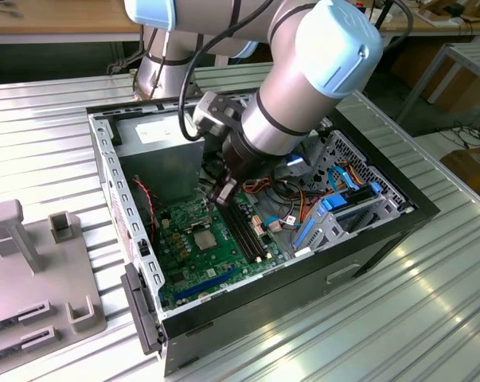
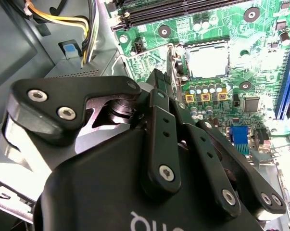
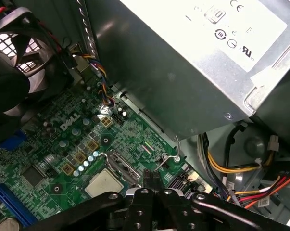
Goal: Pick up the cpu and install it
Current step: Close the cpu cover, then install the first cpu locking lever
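Pincer (image 3: 152, 177): fingers drawn tight together w/ no gap showing. Nothing sits btw the tips. It hangs low inside the case (image 1: 112, 171), just beside the cpu.

The cpu (image 3: 105, 182), a pale square plate, lies flat in its socket on the green board (image 1: 184, 263), apart from the tips. In the exterior view it sits near the board's middle, w/ the pincer just on its far side.

Step in hand looks like seating/securing. To do it well, IMO: keep the wrist upright, don't touch the plate's top, and make no sideways drag, since a tilted plate could bend contacts. The thin wire lever (image 3: 168, 155) stands right by the tips and could snag, so go slow.

Room is tight. The memory slots (image 1: 243, 231) run along the exterior view's right of the socket. The power supply box (image 3: 183, 62) looms on the far side, w/ a cable bundle (image 3: 231, 168) next to it. A fan (image 3: 19, 53) sits at the board's edge.

The case rests on a ribbed metal table (image 1: 367, 318), w/ a grey fixture (image 1: 33, 263) on the exterior view's left.
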